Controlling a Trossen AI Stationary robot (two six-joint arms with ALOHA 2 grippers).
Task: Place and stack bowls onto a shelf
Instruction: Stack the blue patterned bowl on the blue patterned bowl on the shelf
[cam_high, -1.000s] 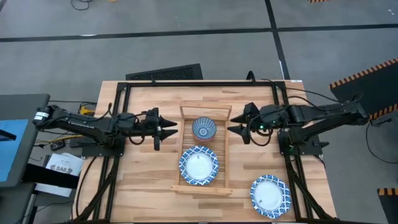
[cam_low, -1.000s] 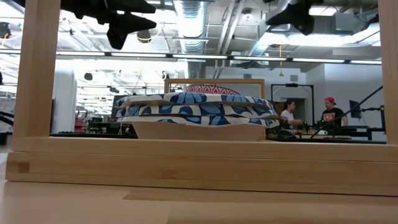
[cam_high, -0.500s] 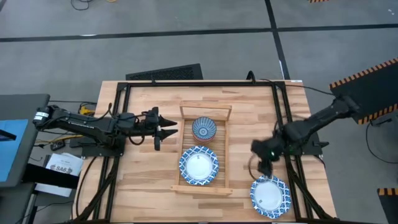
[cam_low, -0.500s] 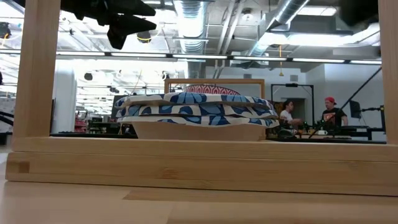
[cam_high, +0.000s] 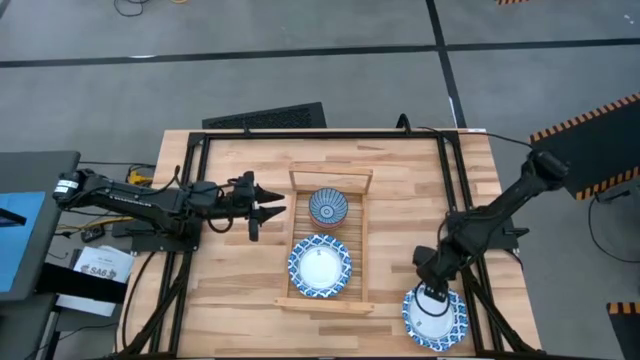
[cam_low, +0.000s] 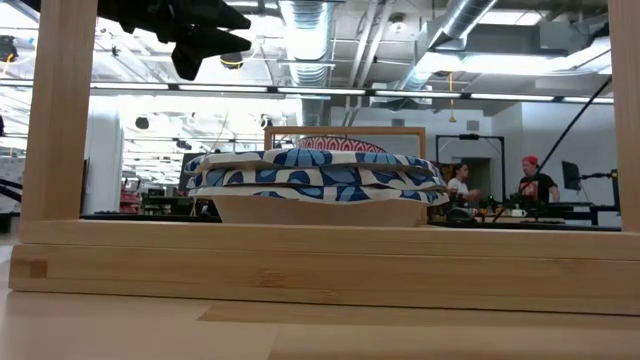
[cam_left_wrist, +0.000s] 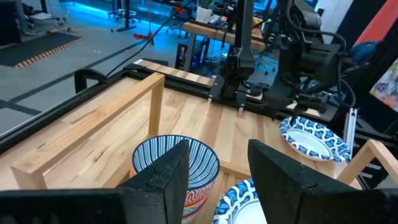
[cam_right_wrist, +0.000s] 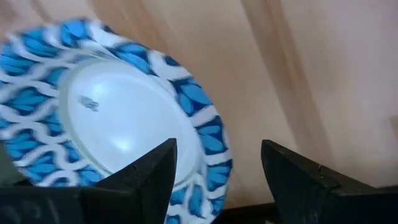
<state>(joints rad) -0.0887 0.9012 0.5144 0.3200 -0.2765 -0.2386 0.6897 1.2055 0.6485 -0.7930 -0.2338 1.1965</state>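
The shelf (cam_high: 365, 250) is a light-wood slatted rack in the middle of the table. On its slats rest a deep blue-striped bowl (cam_high: 328, 207) at the far end and stacked shallow blue-and-white bowls (cam_high: 320, 265) nearer. A third shallow bowl (cam_high: 437, 318) sits on the table near the right near corner. My right gripper (cam_high: 431, 291) hangs open over that bowl's far rim (cam_right_wrist: 208, 134), one finger on either side of the rim, apart from it. My left gripper (cam_high: 264, 208) waits open just left of the shelf, level with the deep bowl (cam_left_wrist: 174, 163).
A black metal frame (cam_high: 320, 134) runs around the tabletop's edges. The shelf's raised rim (cam_low: 320, 262) fills the front of the low view, with the stacked bowls (cam_low: 315, 185) behind it. People sit at desks in the room beyond the table. Bare planks lie left of the shelf.
My right gripper has swung from beside the shelf's far right end toward the table's near edge, dropped and tipped downward over the loose shallow bowl. It has left the low view. The bowls have kept their places.
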